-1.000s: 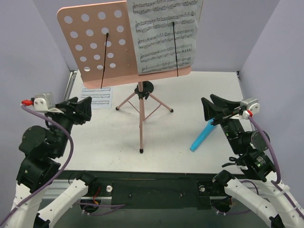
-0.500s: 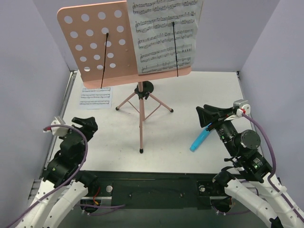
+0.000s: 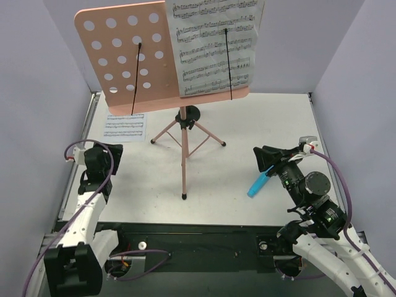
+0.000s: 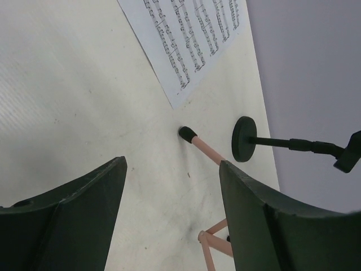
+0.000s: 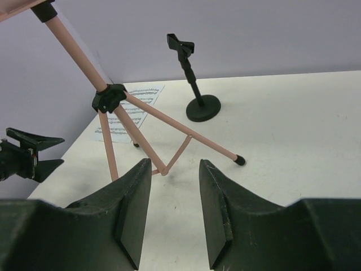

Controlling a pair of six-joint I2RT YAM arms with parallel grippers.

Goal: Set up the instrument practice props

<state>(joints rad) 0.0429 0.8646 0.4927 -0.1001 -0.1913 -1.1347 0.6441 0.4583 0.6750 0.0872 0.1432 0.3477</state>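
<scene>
One page (image 3: 213, 49) sits on the stand (image 3: 117, 59) under its right wire (image 3: 228, 62). The other page (image 3: 125, 126) lies flat on the desk (image 3: 266, 117), far left, near a tripod (image 3: 183, 154) foot. To lift it, press one finger at an edge, probably the near one, drag to buckle the paper, then pinch. The left fingers (image 4: 84, 197) are spread wide, empty, aimed toward it. The right fingers (image 5: 135, 203) are part-open and empty.

The pink tripod (image 3: 183, 148) stands in the middle of the tabletop (image 3: 278, 117). Its three legs spread out and block the way there. The big pink desk (image 3: 124, 55) hangs over the upper middle. A blue thing (image 3: 260, 181) lies just beside the right claw (image 3: 266, 159). There is open room at the lower left and the upper right.
</scene>
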